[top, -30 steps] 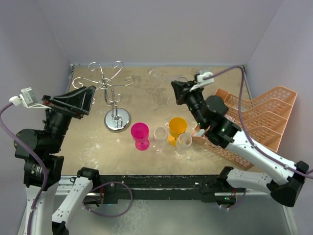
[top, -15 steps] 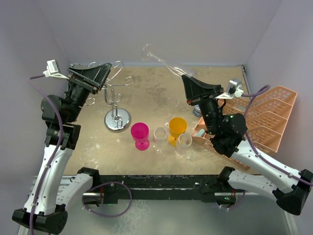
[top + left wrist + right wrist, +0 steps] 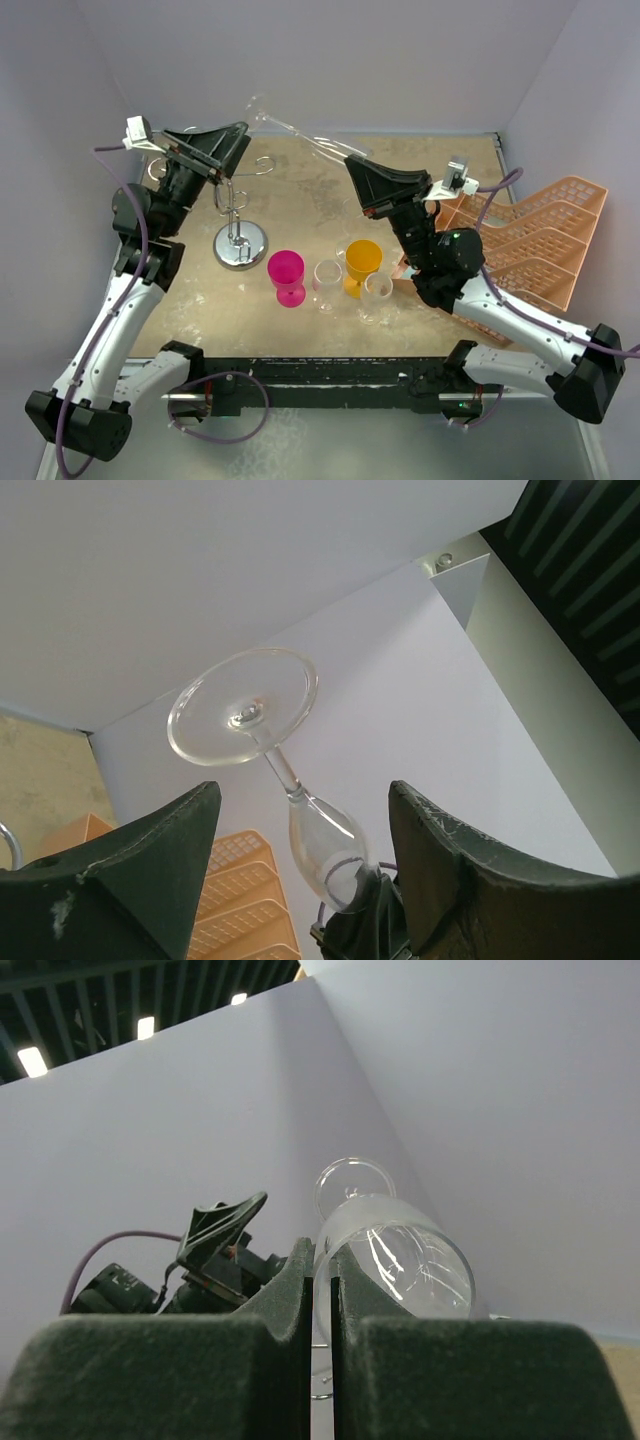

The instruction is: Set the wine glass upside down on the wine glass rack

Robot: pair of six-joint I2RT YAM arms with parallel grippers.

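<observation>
Item: clear stemmed wine glass [image 3: 300, 130]. Bowl wall pinched by right gripper [image 3: 352, 165]; foot just beyond left gripper [image 3: 240, 132], which is spread wide and touches nothing. Chrome wire wine glass rack [image 3: 241, 245] beneath left gripper. Advice: probably clamp the stem squarely before the right releases.

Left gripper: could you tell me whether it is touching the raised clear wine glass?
Apart. In the left wrist view the jaws of the left gripper stand open, with bare wall visible between each and the wine glass.
</observation>
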